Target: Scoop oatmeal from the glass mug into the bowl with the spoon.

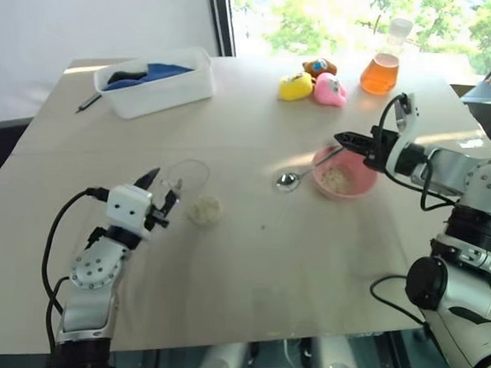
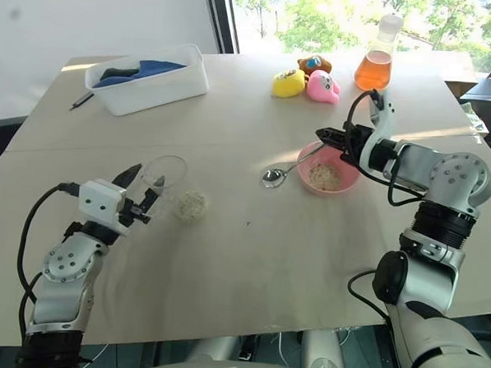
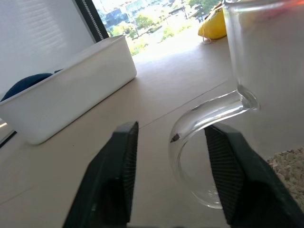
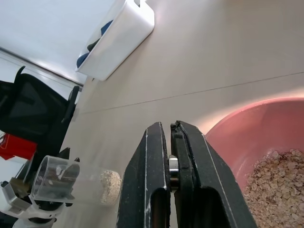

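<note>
glass mug (image 1: 186, 177) stood on the bench (image 1: 250, 258), its handle (image 3: 204, 142) sitting between the spread fingers of the left claw (image 1: 161, 192), not yet pinched; mug lay just ahead of that claw, so the left arm was nearer. a small heap of oatmeal (image 1: 204, 209) lay at the bottom of the mug. pink bowl (image 1: 345, 174) held flakes. spoon (image 1: 308, 170) ran from its scoop on the bench, over the bowl's rim, up to the right claw (image 1: 346, 141), pressed together on its handle end.
</note>
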`<state>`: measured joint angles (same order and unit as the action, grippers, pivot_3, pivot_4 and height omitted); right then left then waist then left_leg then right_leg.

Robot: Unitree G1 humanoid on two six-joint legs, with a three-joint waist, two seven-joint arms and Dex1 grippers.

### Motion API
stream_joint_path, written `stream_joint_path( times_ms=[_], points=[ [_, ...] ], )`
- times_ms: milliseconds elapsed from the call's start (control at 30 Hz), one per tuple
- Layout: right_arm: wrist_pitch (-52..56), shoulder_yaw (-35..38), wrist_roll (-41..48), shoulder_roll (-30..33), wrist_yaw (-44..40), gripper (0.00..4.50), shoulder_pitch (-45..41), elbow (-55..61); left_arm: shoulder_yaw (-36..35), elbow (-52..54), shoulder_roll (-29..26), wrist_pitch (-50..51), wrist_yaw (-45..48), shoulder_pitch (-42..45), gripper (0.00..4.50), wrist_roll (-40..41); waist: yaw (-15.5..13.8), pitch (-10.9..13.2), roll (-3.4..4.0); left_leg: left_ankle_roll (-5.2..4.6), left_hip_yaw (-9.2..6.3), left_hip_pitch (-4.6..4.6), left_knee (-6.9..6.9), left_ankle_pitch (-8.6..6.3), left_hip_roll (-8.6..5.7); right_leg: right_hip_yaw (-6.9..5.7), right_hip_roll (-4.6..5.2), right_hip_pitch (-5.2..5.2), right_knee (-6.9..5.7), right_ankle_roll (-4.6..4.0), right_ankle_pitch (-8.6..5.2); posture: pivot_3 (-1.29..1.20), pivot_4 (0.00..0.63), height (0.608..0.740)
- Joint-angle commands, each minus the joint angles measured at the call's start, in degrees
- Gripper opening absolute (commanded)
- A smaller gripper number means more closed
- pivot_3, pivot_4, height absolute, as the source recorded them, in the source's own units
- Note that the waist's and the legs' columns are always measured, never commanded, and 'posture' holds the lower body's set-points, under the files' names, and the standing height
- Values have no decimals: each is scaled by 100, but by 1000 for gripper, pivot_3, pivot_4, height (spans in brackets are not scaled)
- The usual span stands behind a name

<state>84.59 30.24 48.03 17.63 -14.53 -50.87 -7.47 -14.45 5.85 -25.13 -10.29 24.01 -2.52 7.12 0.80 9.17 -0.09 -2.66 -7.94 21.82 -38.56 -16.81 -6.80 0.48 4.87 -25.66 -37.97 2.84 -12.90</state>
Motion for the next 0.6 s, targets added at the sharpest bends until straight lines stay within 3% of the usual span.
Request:
stream_joint_path(
  times_ms=[33,67,367,600],
  points=[
    [-105,25,153,11,-73,0,-54,223,16,74,17,-10,15,31,444,104,0,0,0,0,0,0,0,0,0,0,0,0,0,0,0,0,150,740],
    [-105,20,152,11,-73,0,-62,225,38,76,20,-4,19,29,96,110,-1,-3,1,0,0,0,0,0,0,0,0,0,0,0,0,0,150,740],
    [-109,-58,175,52,-66,0,-229,257,238,168,139,241,-92,247,96,144,-13,-5,3,0,3,-2,-4,0,0,3,0,0,-3,1,1,0,150,740],
    [-84,-30,328,7,-21,0,-950,221,749,54,-3,1018,25,1345,96,-107,-6,-5,3,-1,3,7,-22,0,-1,3,-4,-1,-5,6,12,0,150,740]
  ],
)
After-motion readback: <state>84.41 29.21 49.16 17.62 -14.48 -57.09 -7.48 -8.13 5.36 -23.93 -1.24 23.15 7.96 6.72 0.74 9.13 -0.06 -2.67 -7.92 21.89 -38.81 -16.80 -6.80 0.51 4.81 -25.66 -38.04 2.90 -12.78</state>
